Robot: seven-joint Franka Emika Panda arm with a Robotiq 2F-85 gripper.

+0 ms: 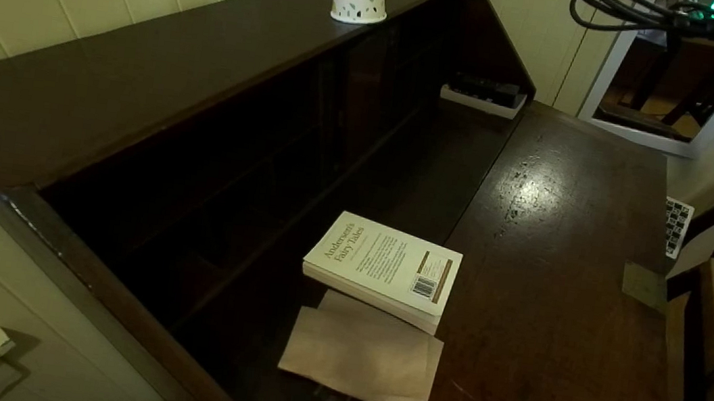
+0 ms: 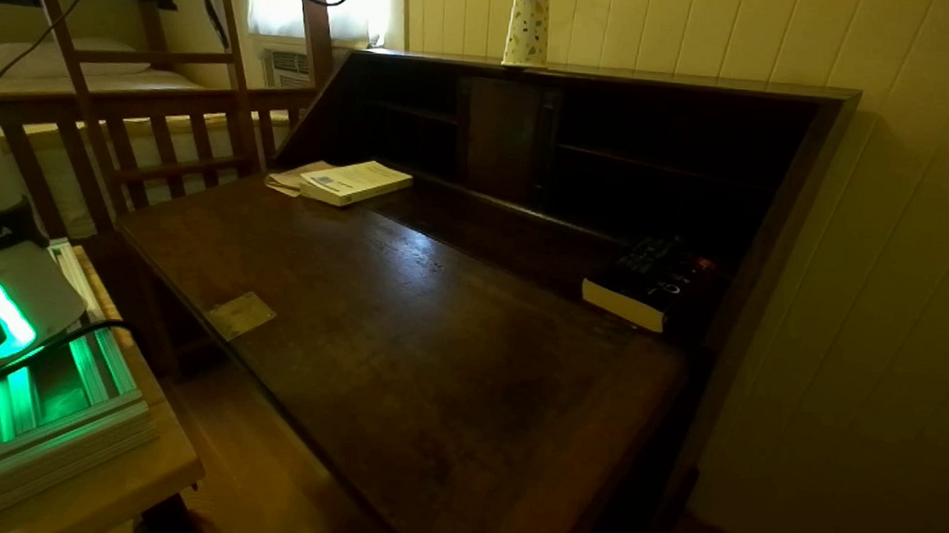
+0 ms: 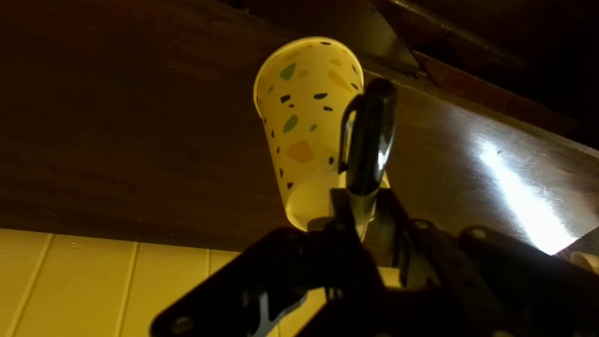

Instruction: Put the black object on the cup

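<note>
1. your gripper (image 3: 362, 201) is clamped on a black-capped marker (image 3: 372, 140), holding it by the greyish part next to the cap, as the wrist view shows.
2. treat that marker as the task's black object; this is a judgement, since a black book (image 2: 647, 279) also lies on the desk (image 2: 370, 359), well apart from the cup (image 3: 306, 126).
3. the cup stands upside down, wide rim on the top ledge (image 1: 140, 78), narrow base up.
4. done, as you can judge it: the grasp is made and the marker is near the cup. in the wrist view it overlaps the cup's side; you can't tell whether they touch, and both exterior views cut off at or just above the cup.
5. left for you: lay the marker on the upturned base, let go, and back away. the release is not yet done, and a round barrel could roll.
</note>
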